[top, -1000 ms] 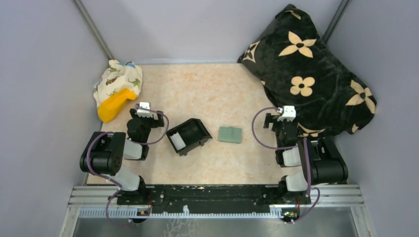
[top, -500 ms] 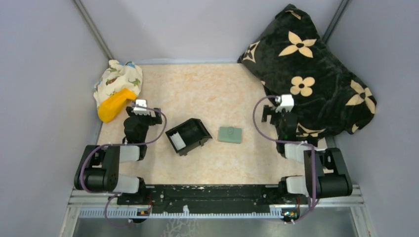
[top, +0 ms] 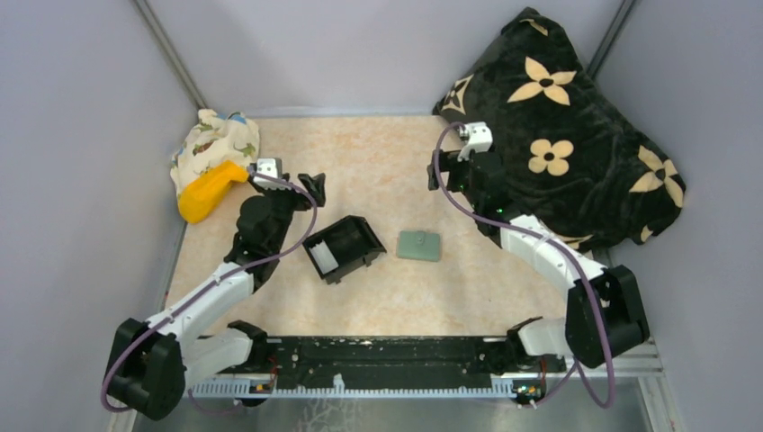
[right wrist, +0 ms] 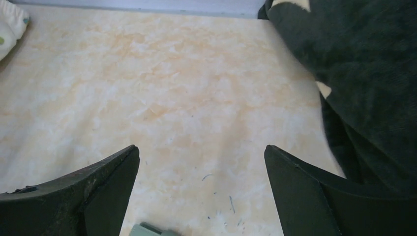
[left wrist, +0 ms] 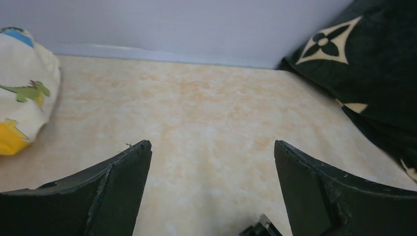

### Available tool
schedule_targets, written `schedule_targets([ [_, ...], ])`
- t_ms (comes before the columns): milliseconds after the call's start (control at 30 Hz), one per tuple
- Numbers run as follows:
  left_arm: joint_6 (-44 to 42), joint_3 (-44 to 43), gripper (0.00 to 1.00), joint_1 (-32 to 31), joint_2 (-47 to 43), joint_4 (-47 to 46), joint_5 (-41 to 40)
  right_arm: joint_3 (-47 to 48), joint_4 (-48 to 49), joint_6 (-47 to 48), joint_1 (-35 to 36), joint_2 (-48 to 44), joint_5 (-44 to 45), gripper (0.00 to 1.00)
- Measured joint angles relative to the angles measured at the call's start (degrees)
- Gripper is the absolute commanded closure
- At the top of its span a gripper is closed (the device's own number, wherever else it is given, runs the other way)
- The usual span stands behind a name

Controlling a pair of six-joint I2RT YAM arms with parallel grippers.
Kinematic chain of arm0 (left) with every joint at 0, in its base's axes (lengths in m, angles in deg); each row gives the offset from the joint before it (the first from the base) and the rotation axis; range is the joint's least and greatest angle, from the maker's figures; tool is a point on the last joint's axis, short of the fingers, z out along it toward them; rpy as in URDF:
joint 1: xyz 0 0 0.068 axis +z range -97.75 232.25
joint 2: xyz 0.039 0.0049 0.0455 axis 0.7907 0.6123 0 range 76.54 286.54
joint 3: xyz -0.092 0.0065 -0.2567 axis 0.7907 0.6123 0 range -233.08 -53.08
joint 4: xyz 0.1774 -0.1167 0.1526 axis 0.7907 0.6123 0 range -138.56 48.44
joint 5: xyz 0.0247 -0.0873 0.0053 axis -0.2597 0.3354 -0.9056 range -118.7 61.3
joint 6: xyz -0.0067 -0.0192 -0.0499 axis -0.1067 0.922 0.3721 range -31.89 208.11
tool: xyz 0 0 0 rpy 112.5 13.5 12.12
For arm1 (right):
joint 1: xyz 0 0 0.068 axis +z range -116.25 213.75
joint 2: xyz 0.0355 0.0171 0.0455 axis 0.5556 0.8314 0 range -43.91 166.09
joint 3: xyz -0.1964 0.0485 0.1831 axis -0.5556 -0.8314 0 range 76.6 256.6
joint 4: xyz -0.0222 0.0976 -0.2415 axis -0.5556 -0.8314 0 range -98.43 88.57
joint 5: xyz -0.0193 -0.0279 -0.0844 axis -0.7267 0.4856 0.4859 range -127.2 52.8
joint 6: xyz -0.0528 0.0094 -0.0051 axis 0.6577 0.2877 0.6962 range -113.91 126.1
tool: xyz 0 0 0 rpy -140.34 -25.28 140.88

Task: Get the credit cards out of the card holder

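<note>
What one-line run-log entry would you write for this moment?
left hand: open, empty | right hand: open, empty | card holder: lying closed, untouched | card removal: not yet begun

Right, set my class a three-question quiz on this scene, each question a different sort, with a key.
1. True or false: the card holder lies closed on the table.
2. Where is the black box relative to the card holder? A on the left arm's side, B on the right arm's side, C on top of it.
3. Fill in: the left gripper and right gripper are both ____, holding nothing.
Key: 1 true; 2 A; 3 open.
</note>
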Motion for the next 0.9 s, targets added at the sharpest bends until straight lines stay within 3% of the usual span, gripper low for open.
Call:
schedule_targets([
  [67, 1.3, -0.8, 0.01, -3.3, -1.8, 4.2, -1.0, 0.9, -2.2, -0.2, 1.2, 1.2, -0.3, 0.4],
  [133, 3.0, -0.9, 0.0, -4.6, -3.6, 8.6, -1.4, 1.9, -4.0, -0.1, 2.2, 3.1, -1.2, 0.59],
  [367, 9.6, 0.3, 0.01, -5.0, -10.2, 21.4, -1.8, 8.8, -9.3, 0.1, 11.4, 13.7, -1.9, 0.91],
  [533, 15.7, 0.8, 0.01, -5.0, -14.0, 27.5, -3.4, 15.1, -10.8, 0.0, 16.6, 21.4, -3.9, 0.94],
  [600, 18.9, 1.9, 0.1, -4.9, -14.3, 29.2, -4.2, 16.6, -10.8, -0.2, 17.6, 23.6, -4.9, 0.89],
  [700, 23.0, 3.0, 0.12, -4.9, -14.2, 32.9, -5.6, 17.0, -10.9, -0.5, 18.9, 25.2, -5.9, 0.74],
  [900, 29.0, 3.1, 0.13, -4.9, -11.9, 37.5, -6.6, 18.5, -12.2, -0.1, 23.1, 26.8, -5.7, 0.7],
])
